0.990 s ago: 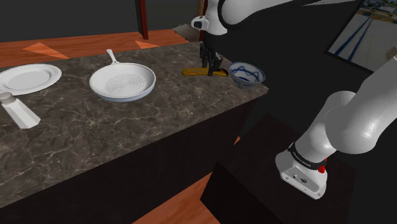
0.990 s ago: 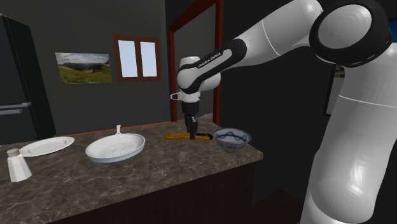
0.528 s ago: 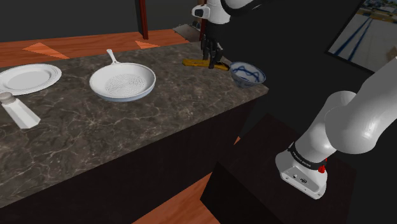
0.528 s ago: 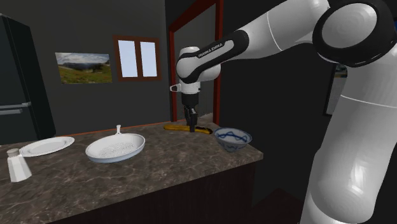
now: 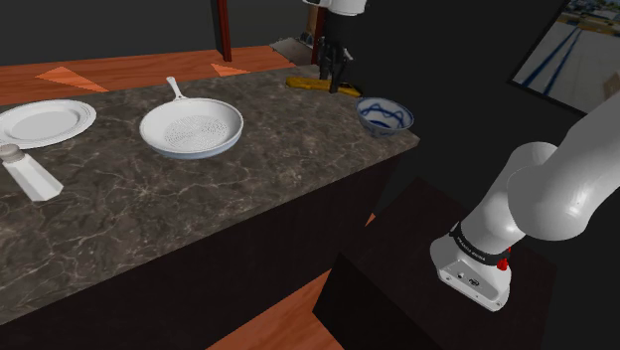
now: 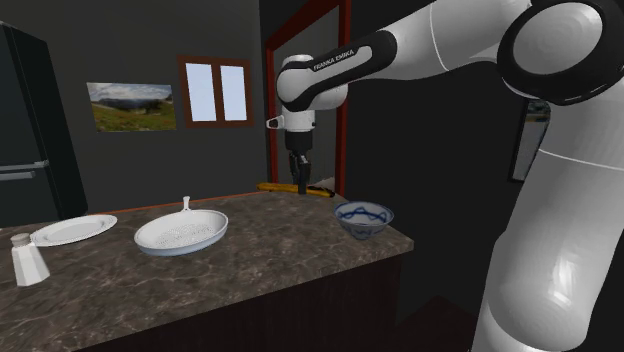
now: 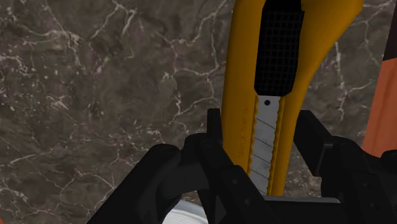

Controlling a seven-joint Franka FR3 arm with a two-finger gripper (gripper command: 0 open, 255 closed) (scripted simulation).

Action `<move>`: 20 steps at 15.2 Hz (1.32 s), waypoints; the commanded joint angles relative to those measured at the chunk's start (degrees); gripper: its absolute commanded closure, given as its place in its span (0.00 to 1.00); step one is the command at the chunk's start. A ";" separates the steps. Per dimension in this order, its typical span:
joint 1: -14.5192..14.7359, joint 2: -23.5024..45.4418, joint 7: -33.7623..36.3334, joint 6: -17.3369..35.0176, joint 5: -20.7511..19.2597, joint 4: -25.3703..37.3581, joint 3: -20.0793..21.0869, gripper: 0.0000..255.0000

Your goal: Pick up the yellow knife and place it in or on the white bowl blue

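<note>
The end effector (image 5: 333,66) is clamped on the yellow knife (image 5: 308,83), and the wrist view shows its two black fingers (image 7: 216,137) pressed against either side of the knife (image 7: 242,95), a utility type with a black grip panel and a segmented metal blade. In the shoulder view the knife hangs level above the far edge of the dark marble tabletop (image 5: 199,199), apparently clear of the surface. The second exterior view has the end effector (image 6: 300,182) pointing straight down with the knife (image 6: 270,186) sticking out to both sides. The white bowl with blue markings (image 5: 386,114) stands near the tabletop's corner, near the knife but apart from it, and empty (image 6: 365,218). Further toward the shoulder view's left are a white frying pan (image 5: 192,128), a white plate (image 5: 45,121) and a shaker (image 5: 28,171).
</note>
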 commanded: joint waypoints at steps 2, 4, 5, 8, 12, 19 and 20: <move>-0.43 -1.64 -0.95 -1.42 -0.14 -0.21 -0.54 1.00; -1.31 -4.88 -2.78 -1.37 -0.53 -3.47 -1.65 1.00; -1.75 -6.46 -3.71 -1.40 -0.77 -4.99 -2.24 1.00; -3.14 -11.03 -6.56 -1.71 -1.70 -9.15 -4.11 1.00; -5.17 -16.69 -10.52 -2.57 -3.39 -13.76 -6.84 1.00; -7.18 -21.13 -14.12 -1.32 -5.41 -19.19 -9.67 1.00; -7.20 -21.08 -14.10 -0.54 -5.45 -19.93 -9.74 1.00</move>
